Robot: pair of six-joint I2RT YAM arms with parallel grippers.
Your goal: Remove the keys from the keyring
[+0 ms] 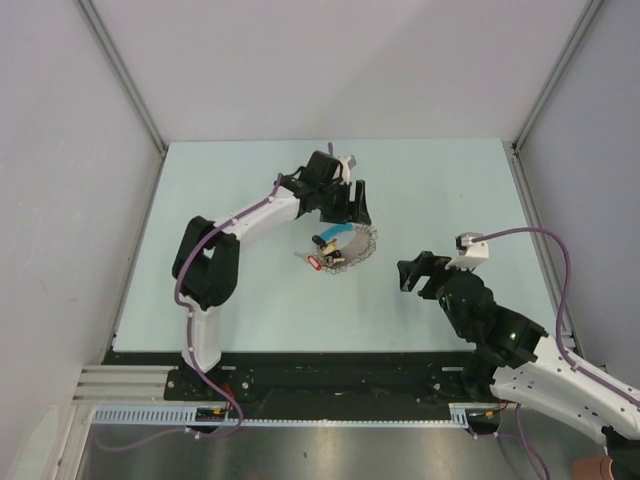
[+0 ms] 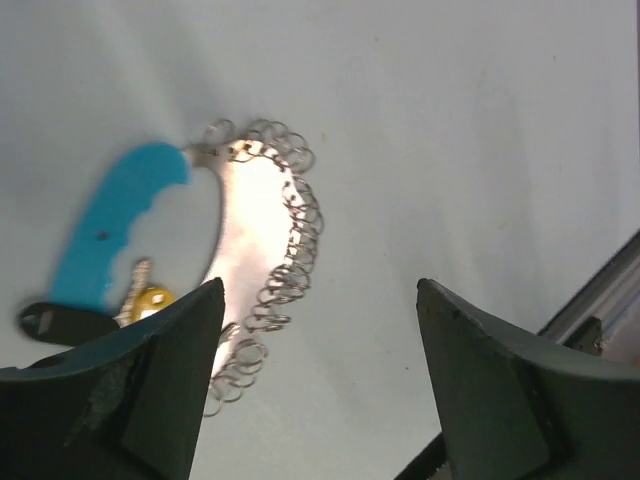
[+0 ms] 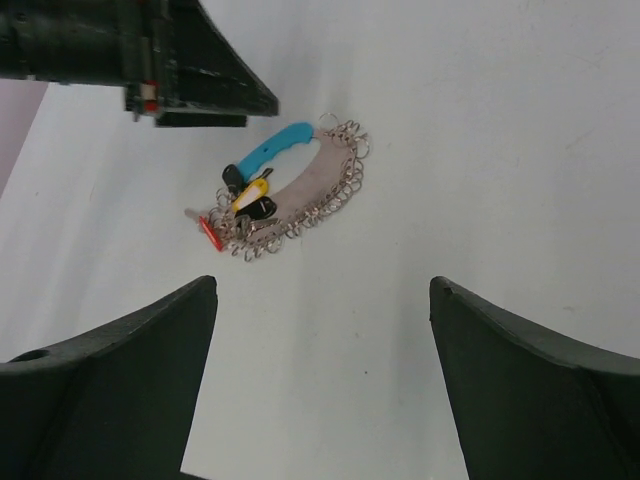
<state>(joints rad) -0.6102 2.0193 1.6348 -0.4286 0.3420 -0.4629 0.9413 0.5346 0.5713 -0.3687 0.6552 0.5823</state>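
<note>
The keyring (image 1: 362, 245) lies flat on the table's middle, a floppy loop of silvery chain (image 2: 292, 235) with a light-blue band (image 2: 110, 230). Small keys cluster at its left end: a red-headed one (image 3: 210, 231), a dark one (image 3: 262, 208) and a yellow-headed one (image 3: 250, 192). My left gripper (image 1: 348, 215) hovers just over the ring's far side, open (image 2: 320, 290), with the chain's edge in view between its fingers, near the left finger (image 2: 170, 380). My right gripper (image 1: 412, 272) stands open (image 3: 322, 283) to the ring's right, apart from it.
Pale walls with metal corner posts (image 1: 125, 75) enclose the table on three sides. The black base rail (image 1: 330, 380) runs along the near edge. Purple cables (image 1: 560, 270) loop off the right arm. The left arm's gripper body (image 3: 190, 70) hangs over the ring's far side.
</note>
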